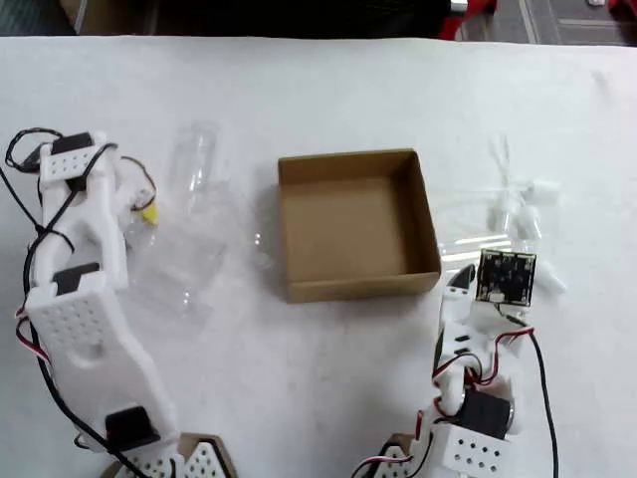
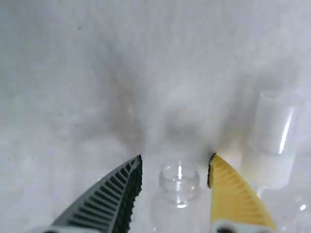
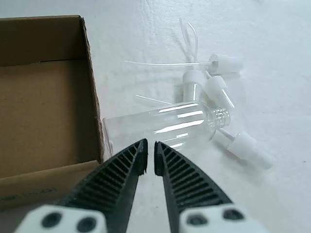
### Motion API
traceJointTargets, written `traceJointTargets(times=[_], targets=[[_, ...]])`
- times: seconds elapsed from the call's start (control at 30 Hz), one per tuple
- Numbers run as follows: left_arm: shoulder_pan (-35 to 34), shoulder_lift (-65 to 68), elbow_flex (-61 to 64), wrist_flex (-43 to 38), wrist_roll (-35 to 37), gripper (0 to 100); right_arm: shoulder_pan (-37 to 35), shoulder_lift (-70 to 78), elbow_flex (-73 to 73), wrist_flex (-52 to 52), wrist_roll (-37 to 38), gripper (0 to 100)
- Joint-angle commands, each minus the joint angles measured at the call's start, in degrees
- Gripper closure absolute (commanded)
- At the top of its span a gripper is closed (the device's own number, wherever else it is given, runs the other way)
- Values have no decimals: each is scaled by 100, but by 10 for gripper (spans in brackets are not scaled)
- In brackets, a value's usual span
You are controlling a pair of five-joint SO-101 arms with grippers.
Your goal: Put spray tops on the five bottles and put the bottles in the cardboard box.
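cardboard box (image 1: 358,287) shows bare floor; left claw (image 2: 175,160) spread around a bottle neck (image 2: 179,187); right claw (image 3: 150,144) pinched together.

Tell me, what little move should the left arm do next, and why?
Probably close the left tool on the clear bottle. The tool is open, and the bottle's bare neck sits between its fingers, so a squeeze should catch it.

The bottle (image 3: 165,124) is clear glossy plastic, the cardboard box (image 3: 43,102) matt, the table cover (image 3: 272,39) fuzzy cloth.
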Motion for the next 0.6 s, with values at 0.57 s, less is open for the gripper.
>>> traceJointTargets(times=[0.57], targets=[[-22,-163,-941,466,88,790,-48,-22,53,22,53,983]])
